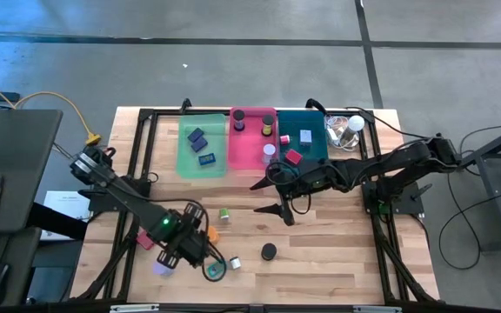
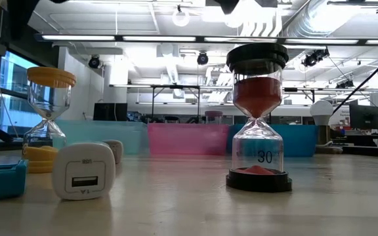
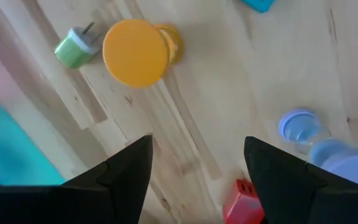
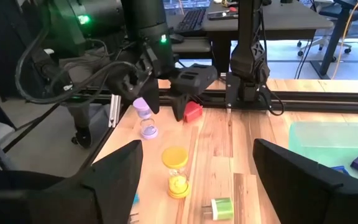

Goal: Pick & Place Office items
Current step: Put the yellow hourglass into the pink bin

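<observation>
Two end effectors are being held open above the bench (image 1: pixel 320 261), neither gripping anything. The left end effector (image 1: pixel 209 254) is being hovered near the front edge, over bare wood between an orange hourglass (image 3: pixel 137 51), a purple hourglass (image 3: pixel 303 127) and a red block (image 3: pixel 243 202). The right end effector (image 1: pixel 272 198) is being held mid-bench, just before the pink tray (image 1: pixel 249 152), with a green charger (image 4: pixel 220 207) lying near it.
</observation>
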You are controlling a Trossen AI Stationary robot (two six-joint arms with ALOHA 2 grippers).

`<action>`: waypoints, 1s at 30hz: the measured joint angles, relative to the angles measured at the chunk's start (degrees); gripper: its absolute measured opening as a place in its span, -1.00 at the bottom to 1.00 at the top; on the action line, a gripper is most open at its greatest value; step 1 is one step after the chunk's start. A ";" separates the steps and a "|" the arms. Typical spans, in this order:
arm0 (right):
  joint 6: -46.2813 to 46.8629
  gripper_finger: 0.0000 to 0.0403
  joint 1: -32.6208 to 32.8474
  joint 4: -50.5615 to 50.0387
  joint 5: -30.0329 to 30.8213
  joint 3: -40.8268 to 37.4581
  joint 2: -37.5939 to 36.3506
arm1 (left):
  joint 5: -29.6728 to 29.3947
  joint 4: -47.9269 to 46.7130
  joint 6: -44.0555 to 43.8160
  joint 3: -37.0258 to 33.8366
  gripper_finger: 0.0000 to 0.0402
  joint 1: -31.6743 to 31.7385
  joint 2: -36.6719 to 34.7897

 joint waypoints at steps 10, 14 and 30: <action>-0.07 0.46 0.00 -1.34 0.02 0.00 -0.02 | 0.10 0.77 1.46 0.00 0.21 4.99 0.19; -0.11 0.46 0.00 -1.37 0.02 0.00 -0.04 | 0.13 2.70 1.01 0.00 0.21 5.67 0.27; -0.17 0.46 0.00 -2.50 0.33 0.00 -0.04 | -0.03 6.07 2.78 0.00 0.23 5.61 0.27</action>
